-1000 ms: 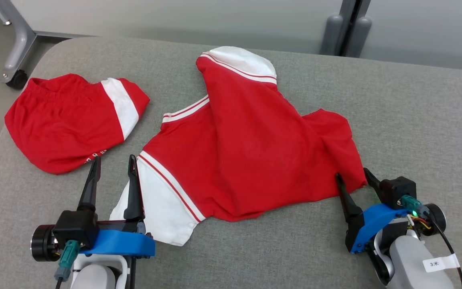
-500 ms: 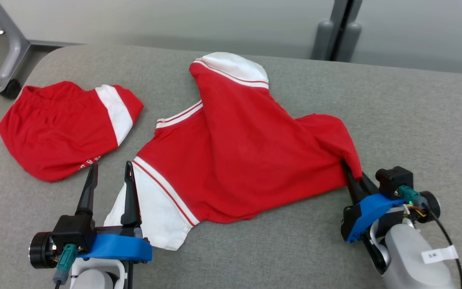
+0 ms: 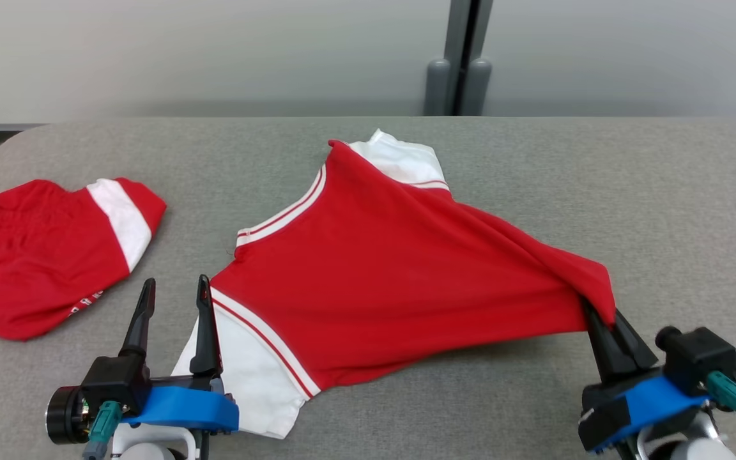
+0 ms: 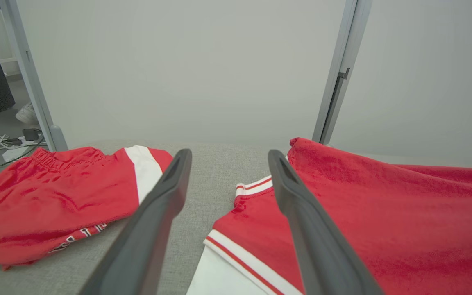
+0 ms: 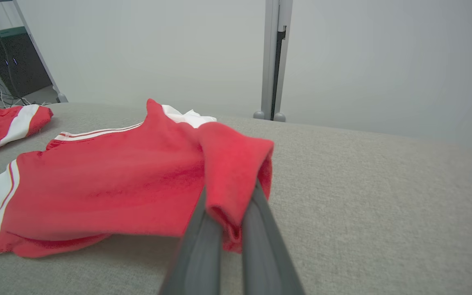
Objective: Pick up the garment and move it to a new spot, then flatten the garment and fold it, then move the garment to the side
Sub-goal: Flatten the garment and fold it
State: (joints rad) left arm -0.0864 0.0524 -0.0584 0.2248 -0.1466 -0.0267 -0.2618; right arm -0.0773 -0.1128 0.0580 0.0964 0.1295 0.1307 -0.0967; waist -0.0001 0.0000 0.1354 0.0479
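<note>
Ok, right pincer [image 3: 601, 318] was clamped on garment [image 3: 393, 281] corner, held above tabletop [image 3: 662, 211]; left pincer [image 3: 175, 289] gaped empty by white sleeve [image 3: 246, 370].

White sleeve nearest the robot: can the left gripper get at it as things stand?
Probably yes: the open left gripper sits right beside the white sleeve, one finger at its edge, nothing lying between.
</note>
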